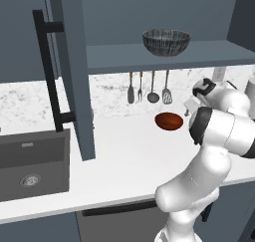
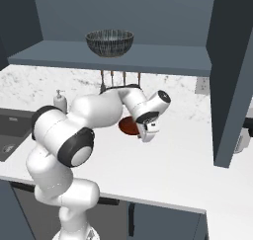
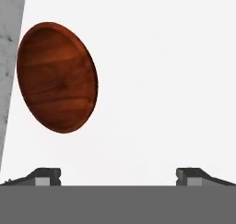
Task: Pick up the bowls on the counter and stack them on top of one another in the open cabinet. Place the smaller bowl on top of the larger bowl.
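A pale marbled backsplash [image 1: 30, 104] runs behind the worktop, four metal utensils [image 1: 148, 88] hang on it in a row, a white soap dispenser [image 2: 60, 101] stands near a dark grey sink [image 1: 31, 162], slate-blue base cupboards [image 2: 163, 220] below.

White arm bent forward and low, pincer [image 3: 118, 174] wide open and empty, pointing downward

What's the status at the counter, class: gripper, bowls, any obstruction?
Gripper open, empty, above counter. Smaller bowl on counter, untouched. Larger bowl already on cabinet shelf. Nothing between gripper and bowl.
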You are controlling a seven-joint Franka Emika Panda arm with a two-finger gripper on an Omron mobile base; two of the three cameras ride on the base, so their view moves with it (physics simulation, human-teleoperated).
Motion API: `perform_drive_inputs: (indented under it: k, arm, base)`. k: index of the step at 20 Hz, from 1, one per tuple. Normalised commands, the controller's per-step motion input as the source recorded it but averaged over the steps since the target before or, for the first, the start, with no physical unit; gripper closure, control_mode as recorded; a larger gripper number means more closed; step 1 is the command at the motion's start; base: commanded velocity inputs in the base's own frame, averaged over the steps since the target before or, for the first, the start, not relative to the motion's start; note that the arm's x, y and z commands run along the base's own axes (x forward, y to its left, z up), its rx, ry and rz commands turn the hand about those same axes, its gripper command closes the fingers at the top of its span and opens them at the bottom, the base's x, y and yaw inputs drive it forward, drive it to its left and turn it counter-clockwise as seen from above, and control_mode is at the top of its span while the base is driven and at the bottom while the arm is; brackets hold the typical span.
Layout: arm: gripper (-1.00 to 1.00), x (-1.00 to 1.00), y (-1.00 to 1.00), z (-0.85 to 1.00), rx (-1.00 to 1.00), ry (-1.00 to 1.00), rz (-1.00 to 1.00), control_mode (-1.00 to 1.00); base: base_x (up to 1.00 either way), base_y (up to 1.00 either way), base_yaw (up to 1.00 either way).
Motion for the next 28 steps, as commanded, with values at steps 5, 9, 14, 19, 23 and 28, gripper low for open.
perform_drive_inputs:
  k: [5, 9, 14, 19, 23, 28]
  arm:
    - [-1.0, 0.38, 0.0, -0.51, 0.0, 0.0, 0.04, -1.0]
    - [-1.0, 0.16, 0.0, -0.44, 0.0, -0.03, 0.03, -1.0]
    - [-1.0, 0.37, 0.0, -0.35, 0.0, 0.0, 0.01, -1.0]
    - [-1.0, 0.36, 0.0, -0.17, 0.0, 0.0, 0.0, -1.0]
    - [-1.0, 0.34, 0.0, -0.22, 0.0, 0.01, 0.0, -1.0]
    - [-1.0, 0.3, 0.0, -0.31, 0.0, 0.0, 0.0, -1.0]
  base:
    - [0.0, 0.0, 0.0]
    - [0.0, 0.0, 0.0]
    - [0.0, 0.0, 0.0]
    - [0.0, 0.0, 0.0]
    - [0.0, 0.0, 0.0]
    - [0.0, 0.0, 0.0]
